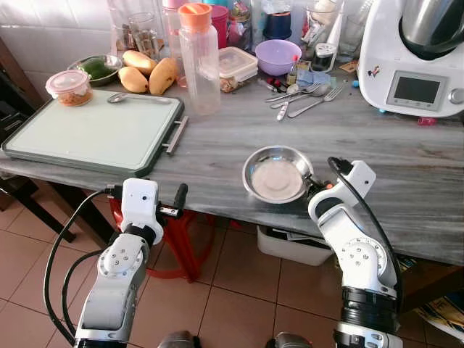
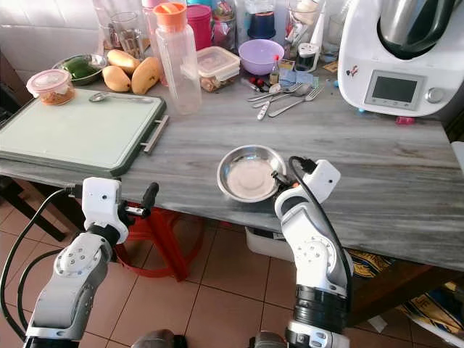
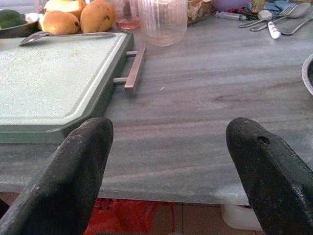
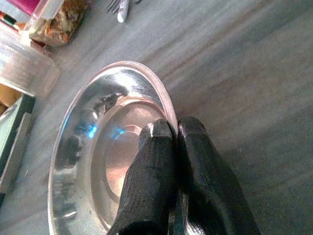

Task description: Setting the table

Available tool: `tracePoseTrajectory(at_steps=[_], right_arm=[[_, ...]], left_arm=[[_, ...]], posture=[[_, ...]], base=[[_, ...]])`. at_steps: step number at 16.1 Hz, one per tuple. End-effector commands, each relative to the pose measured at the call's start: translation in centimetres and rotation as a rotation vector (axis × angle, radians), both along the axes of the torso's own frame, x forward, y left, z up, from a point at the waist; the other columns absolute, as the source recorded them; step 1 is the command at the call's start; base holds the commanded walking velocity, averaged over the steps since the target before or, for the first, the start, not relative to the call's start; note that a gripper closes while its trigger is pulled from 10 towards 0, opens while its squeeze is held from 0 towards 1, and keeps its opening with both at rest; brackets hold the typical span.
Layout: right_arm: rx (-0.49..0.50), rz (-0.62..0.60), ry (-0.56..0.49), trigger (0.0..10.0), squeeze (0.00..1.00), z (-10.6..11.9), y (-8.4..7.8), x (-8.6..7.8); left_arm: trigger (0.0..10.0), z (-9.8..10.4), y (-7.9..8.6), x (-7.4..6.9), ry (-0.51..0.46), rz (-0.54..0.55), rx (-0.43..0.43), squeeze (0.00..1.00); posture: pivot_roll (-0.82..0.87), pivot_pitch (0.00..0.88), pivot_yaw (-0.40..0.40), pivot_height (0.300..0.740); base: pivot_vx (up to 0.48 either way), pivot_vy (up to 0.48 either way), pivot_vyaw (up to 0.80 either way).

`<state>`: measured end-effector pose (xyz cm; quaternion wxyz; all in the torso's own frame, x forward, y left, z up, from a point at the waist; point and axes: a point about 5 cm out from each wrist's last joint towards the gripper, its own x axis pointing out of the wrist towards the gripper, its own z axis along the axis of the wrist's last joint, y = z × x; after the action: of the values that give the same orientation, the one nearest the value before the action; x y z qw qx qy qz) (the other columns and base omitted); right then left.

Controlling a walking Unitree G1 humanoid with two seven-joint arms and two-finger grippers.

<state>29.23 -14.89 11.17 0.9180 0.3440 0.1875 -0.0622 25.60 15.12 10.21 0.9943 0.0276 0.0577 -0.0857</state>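
— Steel, shiny and shallow: a round steel bowl [image 1: 276, 174] is being held just above the grey marble-look table [image 1: 406, 181], close to its front edge and about midway along it. What is holding it?

— The right gripper [image 4: 172, 134] is pinching the bowl's rim on the side facing the table's right end. In the right wrist view one black finger is lying inside the rim and the other outside, pressed together with the thin metal edge between them.

— And the other arm?

— The left gripper [image 3: 168, 147] is hovering just off the front edge, toward the left end, with its two fingers spread wide and nothing between them. It is pointing across the tabletop at the handle of a pale green cutting board [image 1: 87, 134].

— Where is that board lying?

— It is occupying the front left corner, its metal handle [image 1: 176, 135] facing the bowl. A spoon [image 1: 134, 97] is resting along its far edge, and a small lidded container [image 1: 69, 87] is sitting at its far left corner.

— What is standing along the back edge?

— Mangoes [image 1: 148, 72] are lying beside a dish of greens [image 1: 98, 69], with a clear bottle with an orange cap [image 1: 199, 61] just to their right. Past it there are a lidded food box [image 1: 236, 67], a purple bowl [image 1: 278, 56], and loose forks and spoons [image 1: 301, 96]. A white kitchen machine [image 1: 413, 58] is standing at the back right corner.

— Anything under the table?

— A red plastic stool [image 1: 181, 239] is standing on the tiled floor [image 1: 239, 304].
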Motion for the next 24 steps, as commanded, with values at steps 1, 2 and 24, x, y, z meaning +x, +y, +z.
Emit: tracePoseTrajectory(at_steps=[1,2,24], right_arm=[[0.034,0.039,0.077,10.0,1.00,-1.8,1.7,-1.1],[0.033,0.039,0.079,10.0,1.00,-1.9,1.7,-1.2],[-0.223,0.209,-0.150,10.0,1.00,1.0,1.9,-1.3]], left_arm=[[10.0,-0.2,0.0,0.1,0.010,-0.005,0.010,0.00],[10.0,-0.2,0.0,0.1,0.010,-0.005,0.010,0.00],[10.0,-0.2,-0.2,0.3,0.004,-0.010,0.010,0.00]], posture=[[-0.03,0.008,0.043,0.740],[-0.03,0.008,0.043,0.740],[-0.04,0.000,0.041,0.740]], base=[[0.000,0.000,0.00],[0.000,0.000,0.00],[0.000,0.000,0.00]])
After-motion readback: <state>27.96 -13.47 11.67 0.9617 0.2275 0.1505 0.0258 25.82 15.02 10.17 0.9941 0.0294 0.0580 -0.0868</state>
